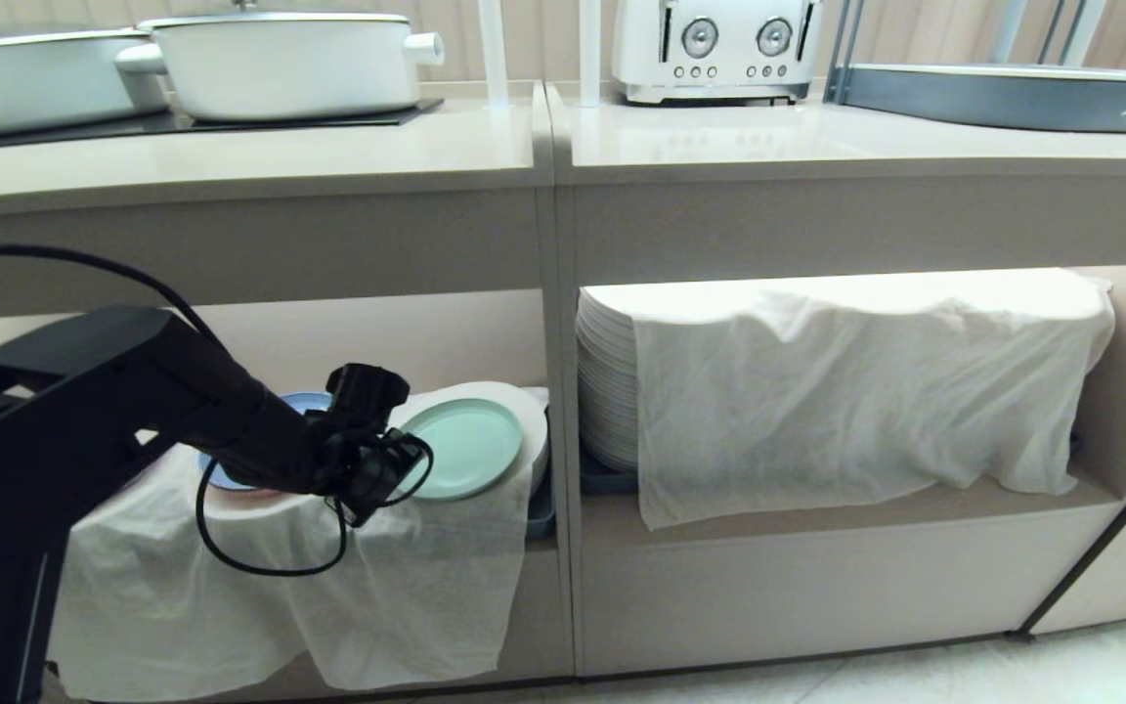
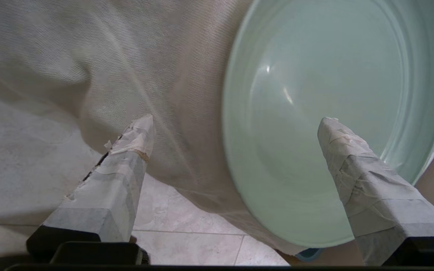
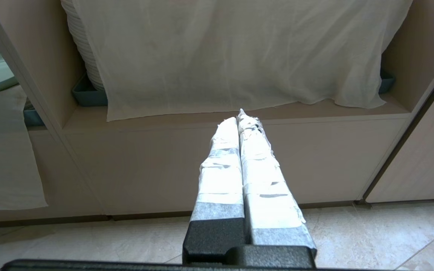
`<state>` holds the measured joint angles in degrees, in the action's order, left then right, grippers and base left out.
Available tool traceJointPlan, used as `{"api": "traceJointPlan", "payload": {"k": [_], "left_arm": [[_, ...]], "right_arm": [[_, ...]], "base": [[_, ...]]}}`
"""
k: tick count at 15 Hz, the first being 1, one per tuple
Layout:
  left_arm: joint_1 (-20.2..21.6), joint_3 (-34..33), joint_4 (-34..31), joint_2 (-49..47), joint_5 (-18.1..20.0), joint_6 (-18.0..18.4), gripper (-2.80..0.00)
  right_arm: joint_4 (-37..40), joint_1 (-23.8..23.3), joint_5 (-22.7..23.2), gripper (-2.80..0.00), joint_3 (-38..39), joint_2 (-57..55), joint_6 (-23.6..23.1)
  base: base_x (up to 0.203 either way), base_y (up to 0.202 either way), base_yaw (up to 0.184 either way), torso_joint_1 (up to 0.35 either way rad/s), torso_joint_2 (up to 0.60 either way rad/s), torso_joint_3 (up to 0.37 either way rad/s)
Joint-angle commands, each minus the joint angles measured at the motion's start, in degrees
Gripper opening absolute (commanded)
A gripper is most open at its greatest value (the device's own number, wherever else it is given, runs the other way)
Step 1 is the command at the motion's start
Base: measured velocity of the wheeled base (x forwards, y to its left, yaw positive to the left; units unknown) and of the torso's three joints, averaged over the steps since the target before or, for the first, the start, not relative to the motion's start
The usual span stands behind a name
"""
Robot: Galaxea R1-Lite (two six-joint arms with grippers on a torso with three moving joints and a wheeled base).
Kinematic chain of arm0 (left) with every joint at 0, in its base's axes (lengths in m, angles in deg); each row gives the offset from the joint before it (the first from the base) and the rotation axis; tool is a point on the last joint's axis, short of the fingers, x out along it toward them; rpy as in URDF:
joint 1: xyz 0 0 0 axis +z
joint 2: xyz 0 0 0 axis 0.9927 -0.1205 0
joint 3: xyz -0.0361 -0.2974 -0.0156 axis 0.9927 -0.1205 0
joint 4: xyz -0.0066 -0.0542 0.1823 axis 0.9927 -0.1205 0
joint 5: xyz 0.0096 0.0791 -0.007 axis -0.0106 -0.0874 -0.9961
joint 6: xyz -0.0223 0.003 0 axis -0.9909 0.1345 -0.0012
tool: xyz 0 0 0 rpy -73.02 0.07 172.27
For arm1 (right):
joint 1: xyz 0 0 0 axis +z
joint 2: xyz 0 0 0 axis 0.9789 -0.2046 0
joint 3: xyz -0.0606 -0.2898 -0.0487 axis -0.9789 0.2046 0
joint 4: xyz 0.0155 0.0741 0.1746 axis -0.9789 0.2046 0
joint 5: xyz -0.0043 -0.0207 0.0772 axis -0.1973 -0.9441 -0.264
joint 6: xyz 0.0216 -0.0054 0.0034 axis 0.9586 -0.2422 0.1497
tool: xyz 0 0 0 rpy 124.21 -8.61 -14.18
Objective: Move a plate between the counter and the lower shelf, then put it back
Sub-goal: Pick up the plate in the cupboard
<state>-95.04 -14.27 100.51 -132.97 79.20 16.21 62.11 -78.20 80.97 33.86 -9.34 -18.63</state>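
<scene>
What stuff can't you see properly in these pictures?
- Blue plate, head view: mostly behind the left arm.
- What lies under the white cloth, head view: covered, only plate edges show at its left.
- Left gripper, left wrist view: fingers apart, but whether either touches the mint-green plate is unclear.
- Pot, head view: top cut off.

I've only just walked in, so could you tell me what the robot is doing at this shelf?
The left gripper hangs open at the mint-green plate, which lies on the white cloth draped over a stack in the lower shelf; nothing is gripped. A blue plate sits behind the arm. The right gripper is shut, idle before the neighbouring compartment.
</scene>
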Motion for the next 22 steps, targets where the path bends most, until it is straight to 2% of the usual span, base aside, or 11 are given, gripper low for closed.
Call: {"api": "traceJointPlan", "payload": {"k": [1, 20, 21, 22], "left_arm": [[-0.49, 0.81, 0.01, -0.96, -0.19, -0.37, 0.0], [-1.1, 0.92, 0.06, -1.92, -2.37, -0.14, 0.0], [-1.4, 0.93, 0.15, -2.22, -2.6, -0.03, -2.8], [-1.44, 1.05, 0.41, -2.38, -3.23, -0.19, -2.8]], "right_arm": [[0.0, 0.0, 0.01, -2.8, 0.0, 0.0, -0.01], [0.0, 0.0, 0.01, -2.8, 0.0, 0.0, -0.01], [0.0, 0.0, 0.01, -2.8, 0.0, 0.0, -0.01], [0.0, 0.0, 0.01, -2.8, 0.0, 0.0, -0.01]], "base": [[0.0, 0.0, 0.0, 0.0, 0.0, 0.0], [0.0, 0.0, 0.0, 0.0, 0.0, 0.0], [0.0, 0.0, 0.0, 0.0, 0.0, 0.0], [0.0, 0.0, 0.0, 0.0, 0.0, 0.0]]}}
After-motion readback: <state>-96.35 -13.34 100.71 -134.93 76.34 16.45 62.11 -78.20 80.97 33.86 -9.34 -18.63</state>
